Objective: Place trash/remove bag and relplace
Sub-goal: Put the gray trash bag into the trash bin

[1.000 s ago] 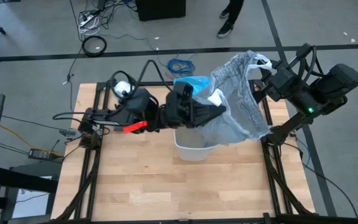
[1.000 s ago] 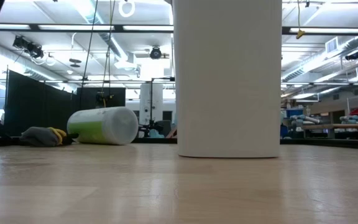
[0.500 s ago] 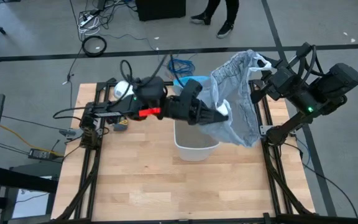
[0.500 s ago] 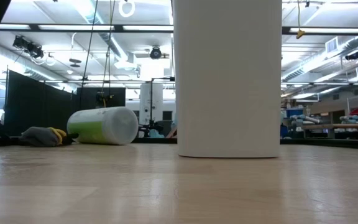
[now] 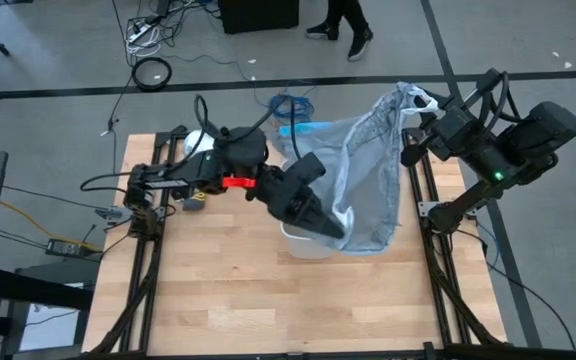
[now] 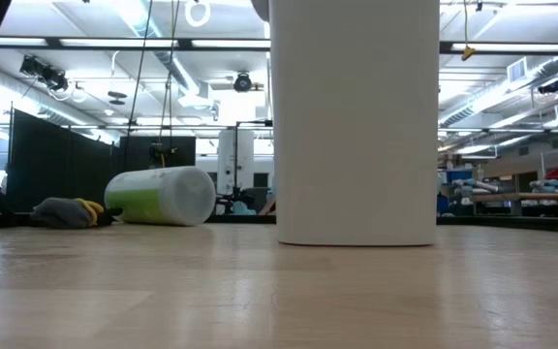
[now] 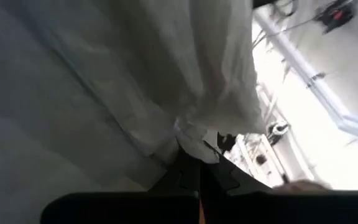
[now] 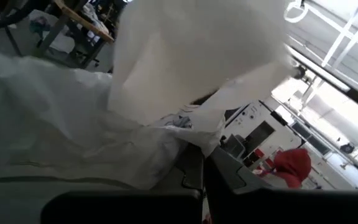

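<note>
A thin grey translucent bag (image 5: pixel 373 170) is stretched in the air between my two grippers, above the white bin (image 5: pixel 303 243). The bin stands upright on the wooden table and fills the middle of the low view (image 6: pixel 356 121). My left gripper (image 5: pixel 336 224) is shut on the bag over the bin's right rim. My right gripper (image 5: pixel 414 118) is shut on the bag high up at the table's far right. A light-blue bag (image 5: pixel 303 130) lies behind the left arm at the far edge. No loose trash shows. My left gripper pinches a bunched, gathered part of the grey bag's edge (image 7: pixel 194 134) between its two shut fingers. The fingers run roughly level, slanting from the table's far left toward its near right. The bag rises from there toward the other gripper, and its lower part hangs over the bin. My right gripper pinches the bag's upper end (image 8: pixel 188 134), crumpled into several layers, between its shut fingers. The fingers come in level from the table's right side. The bag hangs down and leftward from the hold, lifted clear of the table.
A white roll with green print (image 6: pixel 161 197) lies on its side at the table's far left, beside a dark and yellow cloth (image 6: pixel 66 211). Black frame rails (image 5: pixel 438 260) line both table sides. A person's feet (image 5: pixel 343 30) show on the floor beyond.
My left gripper has swung toward the table's near edge and slightly down, turning from pointing right to pointing near-right. It has kept its hold and drawn its end of the grey bag over the bin. The bag is now spread wider between the grippers.
</note>
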